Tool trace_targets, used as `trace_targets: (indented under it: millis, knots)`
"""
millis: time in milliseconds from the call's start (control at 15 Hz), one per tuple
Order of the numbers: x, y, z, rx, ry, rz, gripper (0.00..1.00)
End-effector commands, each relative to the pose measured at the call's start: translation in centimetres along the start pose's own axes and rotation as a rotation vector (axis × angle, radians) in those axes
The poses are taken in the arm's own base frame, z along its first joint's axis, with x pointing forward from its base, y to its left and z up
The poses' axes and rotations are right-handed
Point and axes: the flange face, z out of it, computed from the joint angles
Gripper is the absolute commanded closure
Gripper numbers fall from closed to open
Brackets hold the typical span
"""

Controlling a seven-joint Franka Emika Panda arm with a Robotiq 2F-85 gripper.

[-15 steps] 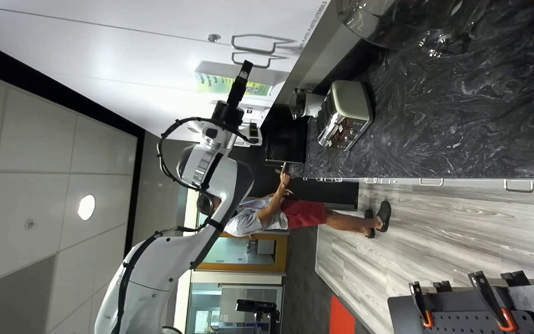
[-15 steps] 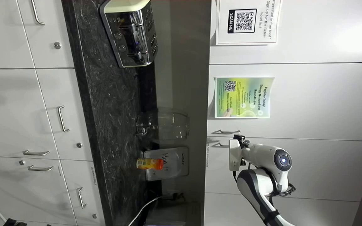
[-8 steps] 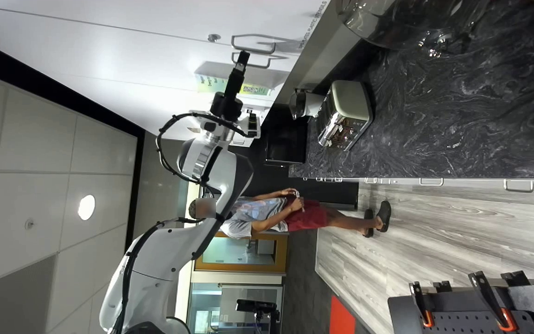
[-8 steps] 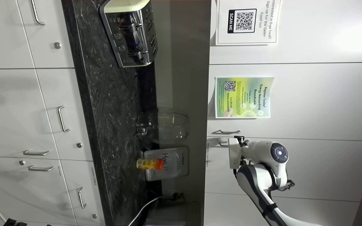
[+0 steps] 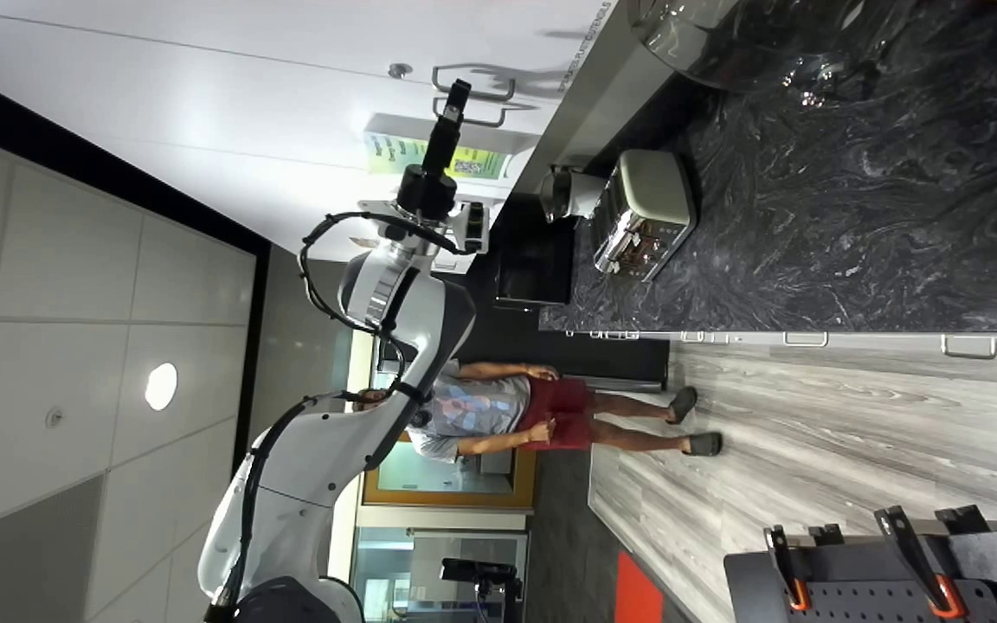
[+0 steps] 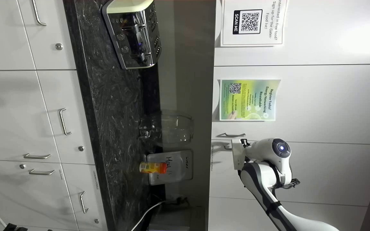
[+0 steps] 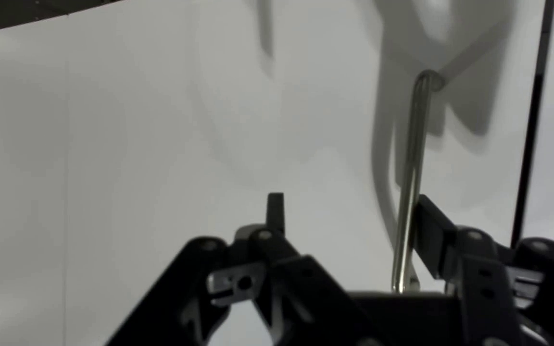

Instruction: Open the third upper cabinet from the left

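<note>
The cabinet [image 7: 185,144] is smooth with a soft sheen, its handle [image 7: 412,158] polished metal that catches the light. The end effector [image 7: 349,214] looks matt, with small bare-metal parts; the arm [image 5: 308,467] has a smooth, glossy shell, plastic by the look of it. The surface [image 6: 117,128] shines, veined like polished stone. From here I see mirror-bright chrome on the toaster [image 6: 133,37], a clear, glossy jar [image 6: 174,128], a paper flyer [image 6: 249,100], a wood-grained floor [image 5: 767,433] and a cloth shirt [image 5: 481,407].
</note>
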Motion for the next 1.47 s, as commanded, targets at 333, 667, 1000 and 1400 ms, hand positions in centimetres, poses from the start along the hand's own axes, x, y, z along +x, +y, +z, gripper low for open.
trace_targets:
  millis: [333, 667, 1000, 1400]
  knots:
    - [-0.7, -0.2, -3.2, -0.183, 0.028, -0.008, 0.98]
    - [-1.6, 1.1, -5.8, -0.355, 0.032, 0.023, 0.97]
    - [-3.0, 5.4, -9.2, -0.489, 0.023, 0.088, 0.97]
    - [-4.9, 12.4, -12.4, -0.582, 0.019, 0.184, 0.97]
